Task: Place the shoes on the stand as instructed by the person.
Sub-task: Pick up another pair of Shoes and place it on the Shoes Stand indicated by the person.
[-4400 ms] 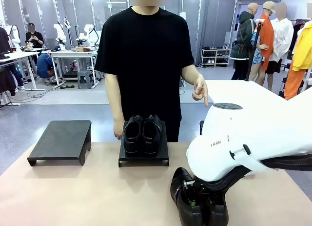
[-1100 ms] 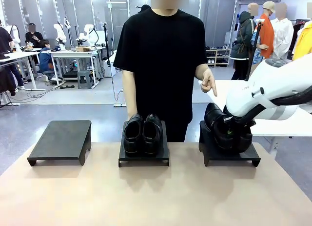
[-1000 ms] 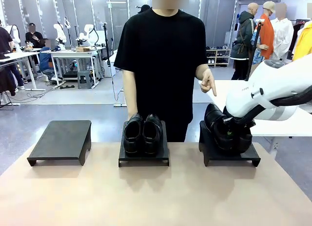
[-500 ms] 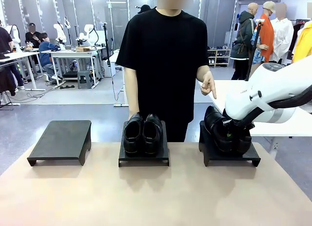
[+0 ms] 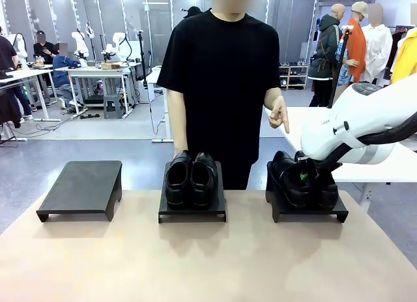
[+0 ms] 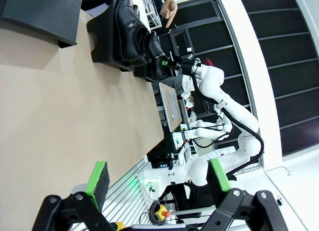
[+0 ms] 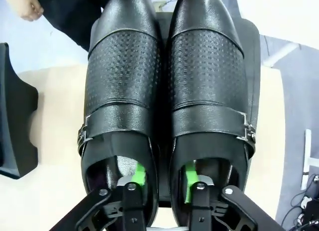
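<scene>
The slimmer pair of shoes [image 5: 301,180] lies flat on the right stand [image 5: 307,211], toes toward the person [image 5: 221,87]. My right gripper [image 5: 306,174] reaches into the pair from behind. In the right wrist view one finger sits inside each shoe [image 7: 124,91], and the right gripper [image 7: 165,177] is shut on the two inner walls. The person's hand [image 5: 279,115] points down at that stand. The chunkier pair [image 5: 191,179] rests on the middle stand [image 5: 192,212]. My left gripper [image 6: 158,177] is open and holds nothing, above the table near the robot's side.
A bare left stand [image 5: 81,188] sits at the table's far left. The tan tabletop [image 5: 195,263] stretches in front of the three stands. My white right arm [image 5: 365,122] hangs over the table's right end. Other people stand far behind.
My right gripper has risen and carried the slimmer pair over from the table's front onto the right stand. The person's pointing hand stays in place.
</scene>
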